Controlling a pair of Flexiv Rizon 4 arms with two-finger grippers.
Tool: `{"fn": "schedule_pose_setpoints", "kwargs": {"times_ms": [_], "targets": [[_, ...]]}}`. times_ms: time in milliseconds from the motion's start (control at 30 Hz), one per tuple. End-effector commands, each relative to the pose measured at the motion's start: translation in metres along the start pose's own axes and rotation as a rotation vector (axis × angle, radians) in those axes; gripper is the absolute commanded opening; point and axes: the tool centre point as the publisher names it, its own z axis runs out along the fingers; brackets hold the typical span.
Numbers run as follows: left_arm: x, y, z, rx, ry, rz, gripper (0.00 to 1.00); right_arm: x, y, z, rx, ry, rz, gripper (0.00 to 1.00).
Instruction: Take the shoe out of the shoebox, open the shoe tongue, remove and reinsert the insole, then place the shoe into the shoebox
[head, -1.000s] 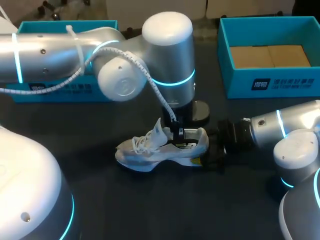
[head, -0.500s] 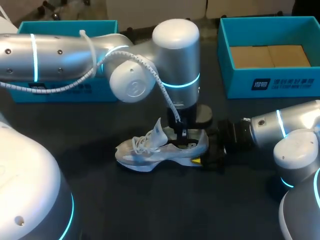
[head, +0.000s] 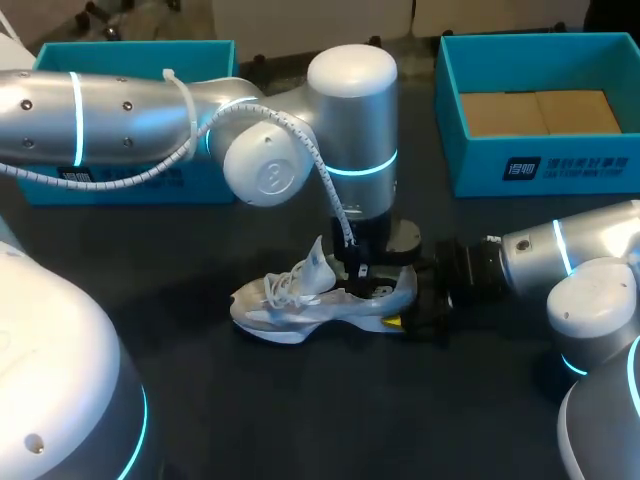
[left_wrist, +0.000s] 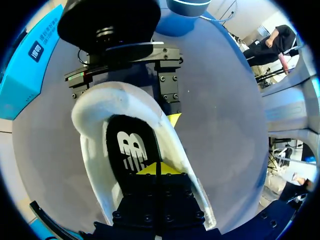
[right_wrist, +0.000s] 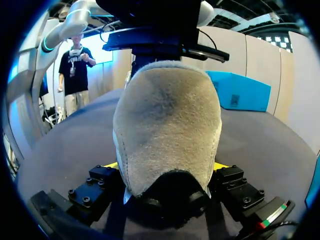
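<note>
I'm logging one dark charcoal matte table top (head: 300, 400), and it fills the head view from side to side and down to the near edge. The surface is flat, plain and unpatterned, and looks cloth-like. Its far edge runs straight across the back of the head view. In both wrist views the same surface spreads out smooth and even in all directions. Light is soft and comes from above. It gives a dull sheen on the table and only faint, blurred shadows.
</note>
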Motion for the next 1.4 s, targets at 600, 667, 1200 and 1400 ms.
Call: {"fn": "schedule_pose_setpoints", "kwargs": {"times_ms": [600, 667, 1200, 1400], "targets": [[0.001, 0.004, 0.014, 0.004, 0.027, 0.005, 0.42, 0.001, -0.004, 0.006, 0.002, -0.002, 0.000, 0.00], [0.000, 0.003, 0.017, 0.006, 0.020, 0.007, 0.50, 0.001, -0.004, 0.006, 0.002, -0.002, 0.000, 0.00], [-0.021, 0.003, 0.042, 0.027, -0.075, -0.034, 0.47, 0.001, -0.004, 0.006, 0.002, -0.002, 0.000, 0.00], [-0.028, 0.004, 0.048, 0.032, -0.103, -0.050, 0.37, 0.001, -0.004, 0.006, 0.002, -0.002, 0.000, 0.00]]}}
